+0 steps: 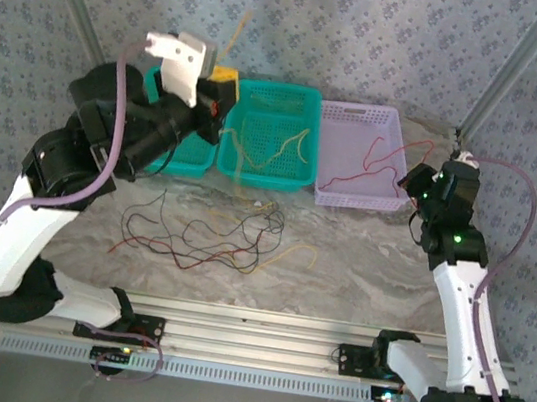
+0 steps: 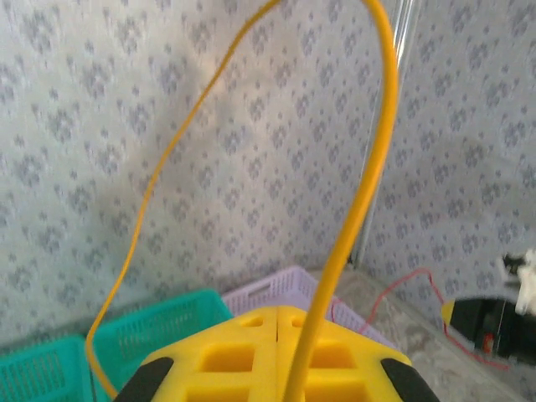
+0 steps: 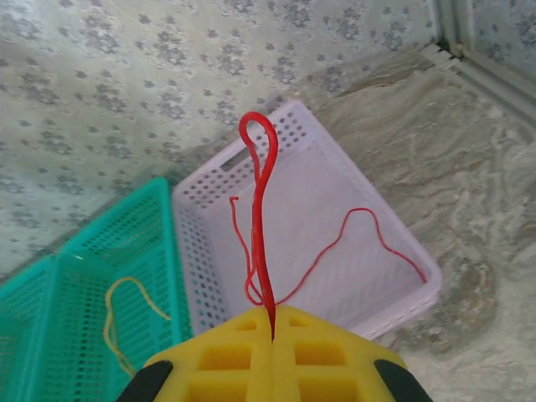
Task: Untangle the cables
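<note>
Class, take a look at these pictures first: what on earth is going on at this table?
Thin cables are being untangled and sorted. The left gripper is shut on a yellow cable and holds it up near the green baskets. The right gripper is shut on a red cable that trails into the lilac basket. A knot of red, black and yellow cables lies on the table in front of the baskets, not yet sorted.
</note>
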Robot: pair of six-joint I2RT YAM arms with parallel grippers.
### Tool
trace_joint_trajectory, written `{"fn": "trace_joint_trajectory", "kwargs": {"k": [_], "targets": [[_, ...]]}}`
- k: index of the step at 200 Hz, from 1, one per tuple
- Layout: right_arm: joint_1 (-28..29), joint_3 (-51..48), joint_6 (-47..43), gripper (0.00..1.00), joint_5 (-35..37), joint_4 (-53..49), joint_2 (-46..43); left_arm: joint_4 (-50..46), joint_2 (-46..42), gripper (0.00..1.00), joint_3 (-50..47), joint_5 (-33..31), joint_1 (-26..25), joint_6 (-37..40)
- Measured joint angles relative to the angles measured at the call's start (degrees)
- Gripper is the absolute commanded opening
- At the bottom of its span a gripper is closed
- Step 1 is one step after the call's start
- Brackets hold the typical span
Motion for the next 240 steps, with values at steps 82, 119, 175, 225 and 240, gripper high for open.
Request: {"fn": "trace_joint_trajectory", "kwargs": {"k": [82,119,175,225,240], "targets": [[1.99,-0.28,-3.85,0.00,5.05,3.28,12.04,-6.88,18.82,0.00,25.00,2.82,4.44,5.03],[4.09,-0.26,-4.50,0.00,5.70,5.05,21.70,-7.91,20.48,0.00,25.00,3.43,4.81,5.18],[4.85,3.17,-4.92,0.13,5.25,7.63,33.33,-7.93,20.52,0.00,25.05,3.56,4.85,5.16],[4.81,6.40,-4.90,0.13,3.21,7.74,40.79,-8.94,20.52,0.00,25.05,4.44,4.85,5.11],[4.70,9.35,-4.90,0.13,2.64,7.63,43.06,-8.96,20.52,0.00,25.03,4.55,4.85,4.98]]}}
